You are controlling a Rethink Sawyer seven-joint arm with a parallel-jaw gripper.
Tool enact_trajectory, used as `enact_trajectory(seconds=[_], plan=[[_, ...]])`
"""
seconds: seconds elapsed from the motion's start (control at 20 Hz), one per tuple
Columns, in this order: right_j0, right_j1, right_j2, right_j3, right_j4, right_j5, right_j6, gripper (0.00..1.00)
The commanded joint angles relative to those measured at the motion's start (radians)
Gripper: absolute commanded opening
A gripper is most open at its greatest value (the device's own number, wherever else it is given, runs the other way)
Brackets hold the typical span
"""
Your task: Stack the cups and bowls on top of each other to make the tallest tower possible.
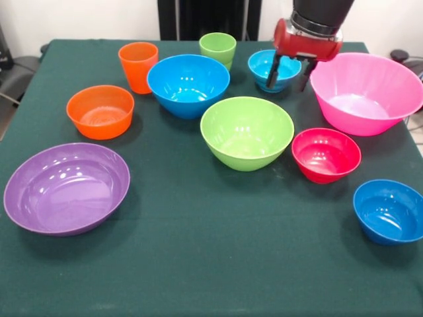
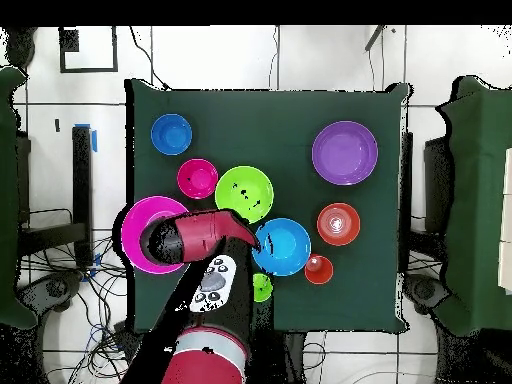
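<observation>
Hand fingers spread, hovering in front of small blue bowl at 9 o'clock of pink bowl; bench.

This is looking like a robotics lab rather than a home: a green-clothed table is standing on a pale tiled floor, loose cables are trailing beside it, and what may be chairs are flanking the table.

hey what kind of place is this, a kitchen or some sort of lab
Most likely a robotics lab, not a kitchen. A red robot arm reaches over a table draped in dark green cloth, toy-like plastic bowls such as the purple bowl are spread out, and loose cables lie on the tiled floor.
</observation>
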Motion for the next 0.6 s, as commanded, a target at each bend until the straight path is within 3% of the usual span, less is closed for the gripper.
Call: enact_trajectory(seconds=[0.05, 0.2, 0.6], plan=[[-0.050, 0.004, 0.051, -0.059, -0.103, 0.073, -0.065, 1.00], [-0.113, -0.016, 0.085, -0.059, -0.127, 0.094, -0.129, 1.00], [-0.130, -0.072, 0.128, -0.038, -0.131, 0.158, -0.101, 1.00]])
